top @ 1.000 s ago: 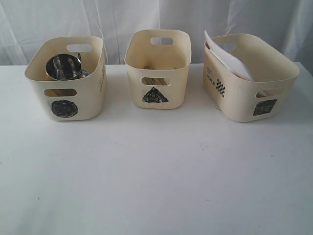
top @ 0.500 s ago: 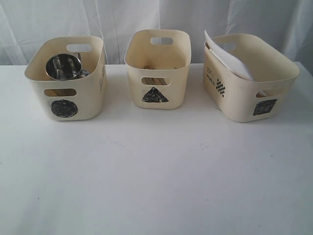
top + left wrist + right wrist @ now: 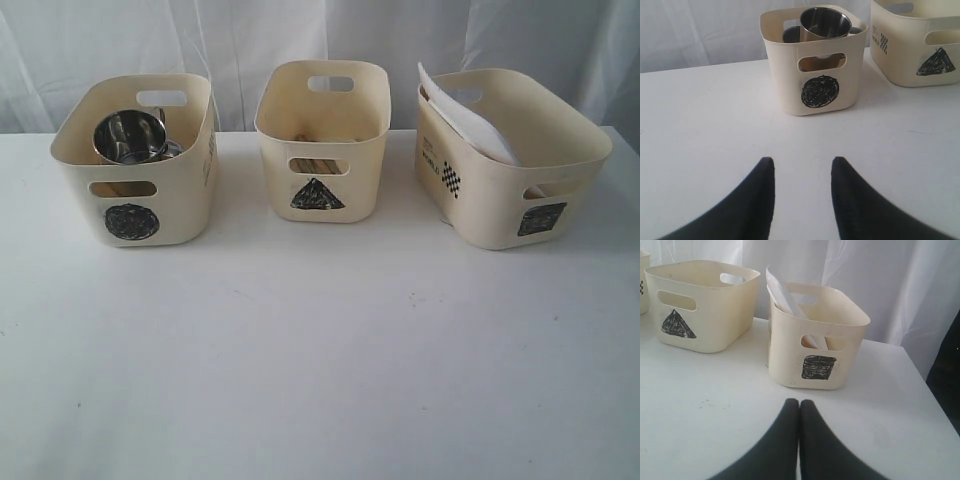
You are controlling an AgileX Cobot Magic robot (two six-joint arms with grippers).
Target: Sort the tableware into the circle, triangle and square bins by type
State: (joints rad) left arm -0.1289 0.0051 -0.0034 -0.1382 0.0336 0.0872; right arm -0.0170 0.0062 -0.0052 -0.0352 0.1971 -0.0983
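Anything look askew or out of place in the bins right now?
The large white plate stands tilted on edge in the square bin, its rim poking above the wall. That bin itself sits turned askew. Nothing spilled.

Steel mug [image 3: 130, 137] — inside circle bin [image 3: 182, 205]

Exterior camera looks from the front, slightly raised, across the table [image 3: 320, 360]. Left wrist camera sits low, near the circle bin [image 3: 180, 210]. Right wrist camera sits low near the square bin [image 3: 480, 200]; both wrist views catch the triangle bin [image 3: 365, 190].
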